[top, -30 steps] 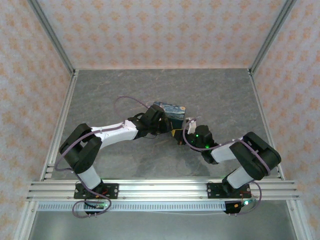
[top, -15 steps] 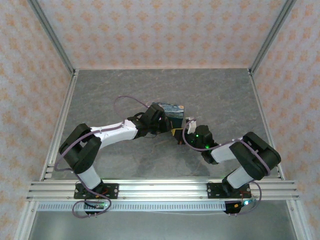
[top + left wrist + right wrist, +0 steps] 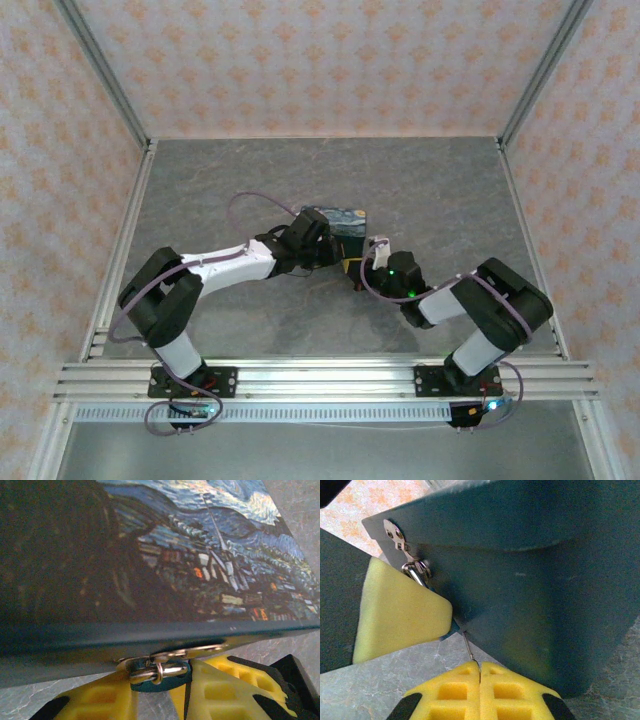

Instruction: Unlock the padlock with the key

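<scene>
Top external view: we see both arms reaching inward over the grey stone-patterned table (image 3: 300, 170) and meeting at the near side of the dark blue starry-night painted tin box (image 3: 340, 220). The left gripper (image 3: 336, 259) comes in from the left. The right gripper (image 3: 362, 274) comes in from the right. The two tips are just beside each other at the tin's front edge.

Left wrist view: we look along the painted lid. The tin's small silvery metal front clasp (image 3: 186, 654) sticks out from the front wall. The very small padlock (image 3: 159, 676), with a dark body and a thin silvery shackle, hangs at that clasp, its shackle through the clasp's loop. The left arm's yellow foam fingers (image 3: 102, 700) sit on either side of the padlock body and pinch it, so we mark this gripper as grasping the padlock.

Right wrist view: the right arm's yellow fingers are pressed tight together with no gap. The thin silvery-grey metal key (image 3: 469, 649) pokes up from the seam between them, so they are clenched on the key. The key's tip reaches the lower corner of the tin's front, touching the spot where the left finger's pale wedge ends. We cannot tell whether the tip is inside the keyhole.
</scene>
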Robot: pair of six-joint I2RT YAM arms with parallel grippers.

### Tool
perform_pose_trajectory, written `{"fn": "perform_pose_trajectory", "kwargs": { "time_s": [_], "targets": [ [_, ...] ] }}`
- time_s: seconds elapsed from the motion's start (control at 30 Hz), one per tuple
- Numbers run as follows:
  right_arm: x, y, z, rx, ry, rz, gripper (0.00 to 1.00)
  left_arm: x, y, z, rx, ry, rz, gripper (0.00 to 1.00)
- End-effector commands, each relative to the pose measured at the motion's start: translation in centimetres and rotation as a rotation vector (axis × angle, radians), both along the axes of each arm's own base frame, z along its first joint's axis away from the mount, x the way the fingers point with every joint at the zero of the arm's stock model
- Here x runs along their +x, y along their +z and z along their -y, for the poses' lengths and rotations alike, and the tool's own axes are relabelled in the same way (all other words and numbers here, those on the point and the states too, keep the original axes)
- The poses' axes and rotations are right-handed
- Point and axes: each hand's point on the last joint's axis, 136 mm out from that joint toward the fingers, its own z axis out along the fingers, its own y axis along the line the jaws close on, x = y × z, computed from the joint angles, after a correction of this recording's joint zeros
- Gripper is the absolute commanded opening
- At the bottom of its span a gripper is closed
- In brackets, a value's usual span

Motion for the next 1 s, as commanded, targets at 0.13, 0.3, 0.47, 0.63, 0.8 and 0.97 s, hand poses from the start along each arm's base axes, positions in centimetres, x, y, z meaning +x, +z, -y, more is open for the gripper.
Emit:
{"fn": "perform_pose_trajectory", "kwargs": {
  "time_s": [0.13,0.3,0.47,0.63,0.8,0.97],
  "targets": [
    [0.8,1.2,-0.3,0.006,-0.010,0.065,0.00,1.0,3.1,0.5,-0.048,0.011,0.057,0.26],
    [0.2,0.8,-0.1,0.002,0.000,0.053,0.00,1.1,3.2,0.3,-0.046,0.019,0.061,0.26],
    [-0.1,0.9,0.0,0.003,0.005,0.052,0.00,1.1,3.4,0.2,-0.043,0.023,0.066,0.26],
    [-0.4,1.0,0.0,0.005,0.013,0.052,0.00,1.3,3.8,-0.1,-0.050,0.035,0.068,0.26],
    [-0.6,1.4,0.2,0.006,0.015,0.065,0.00,1.4,4.0,-0.6,-0.057,0.049,0.062,0.26],
    [-1.0,1.8,0.1,0.016,0.032,0.077,0.00,1.6,4.3,-0.4,-0.075,0.052,0.060,0.26]
  ]
}}
